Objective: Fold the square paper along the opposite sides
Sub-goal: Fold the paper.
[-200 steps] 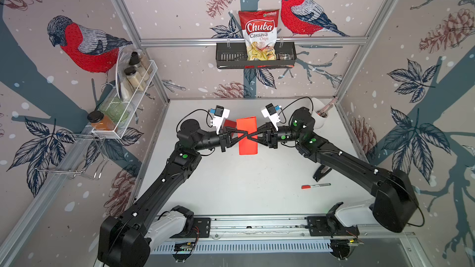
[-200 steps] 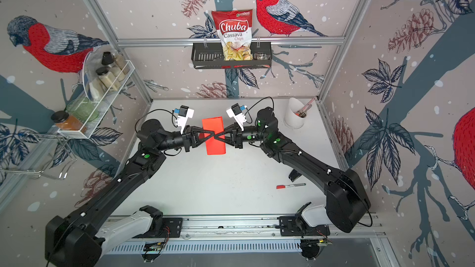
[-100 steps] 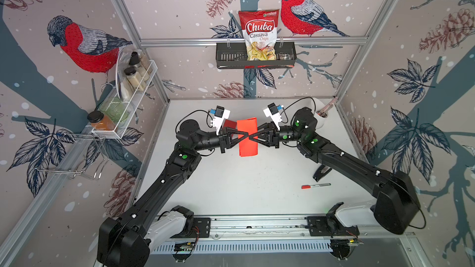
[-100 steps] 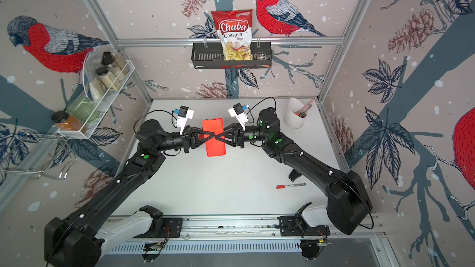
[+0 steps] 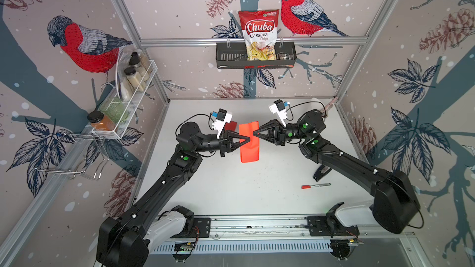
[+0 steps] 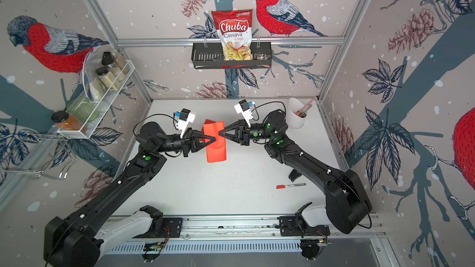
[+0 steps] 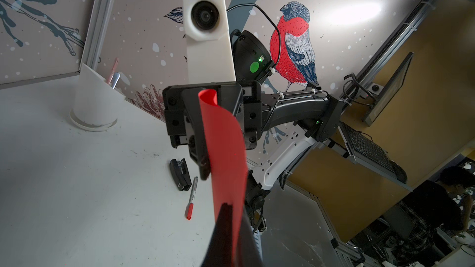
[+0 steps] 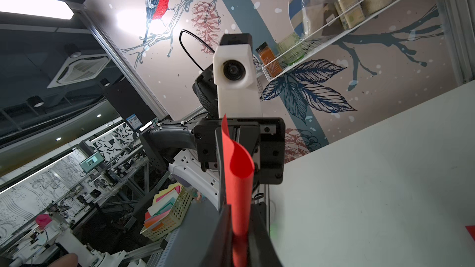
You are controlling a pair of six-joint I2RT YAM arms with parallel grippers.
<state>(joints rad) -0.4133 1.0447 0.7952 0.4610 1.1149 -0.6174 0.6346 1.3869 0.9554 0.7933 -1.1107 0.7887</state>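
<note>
Two black robot arms meet tip to tip over the middle of a white worktop (image 5: pixel 231 191), nearer its far edge than its near one. Between them they hold a red-orange sheet of paper (image 5: pixel 249 150). In both top views the paper shows as a narrow strip with its long axis running from the far edge toward the near edge, so the tools come at it across its short width. The left tool (image 5: pixel 247 139) is pressed together on the strip's left long side. The right tool (image 5: pixel 255 133) pinches the right long side, a little closer to the far edge. Their tips almost touch, and neither arm is nearer than the other. Both grips sit in the far half, leaving the near half hanging free. In the wrist views the paper is bowed into a soft loop rather than a flat crease, and it appears lifted clear of the worktop. Judging from that, the opposite sides are brought together but the fold is not yet pressed along that far-to-near line. A darker red square of what looks like paper (image 5: pixel 230 125) lies on the worktop behind the left tool. Toward the right edge lie a black stapler (image 5: pixel 321 173) and a slim marker pen with a red cap (image 5: pixel 315 185), its print too small to read. A white cup (image 6: pixel 295 118) stands in the far right corner. On the back wall a black wire basket (image 5: pixel 226 59) holds a red and white snack bag (image 5: pixel 258 34) reading "Chuba Cassava Chips".
</note>
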